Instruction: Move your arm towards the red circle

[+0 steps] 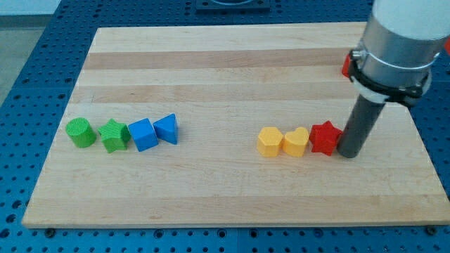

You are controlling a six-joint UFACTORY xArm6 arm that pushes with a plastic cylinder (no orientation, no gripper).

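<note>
Wooden board [211,63]: tip [349,154], bare rod holding nothing, touching red star [324,137]; red circle [346,65] toward view's top, half-hidden behind arm.

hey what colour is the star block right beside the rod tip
Red: the star touches my tip in the camera view.

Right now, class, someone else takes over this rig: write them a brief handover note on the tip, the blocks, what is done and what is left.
My tip rests on the board at the view's right, right beside the red star.
The red circle is mostly hidden behind the arm near the view's top right; only a sliver shows.
Yellow hexagon and yellow heart line up left of the star.
Green cylinder, green star, blue cube and blue triangle sit at the view's left.
Done: nothing evident. Left: move the tip up to the red circle.
</note>
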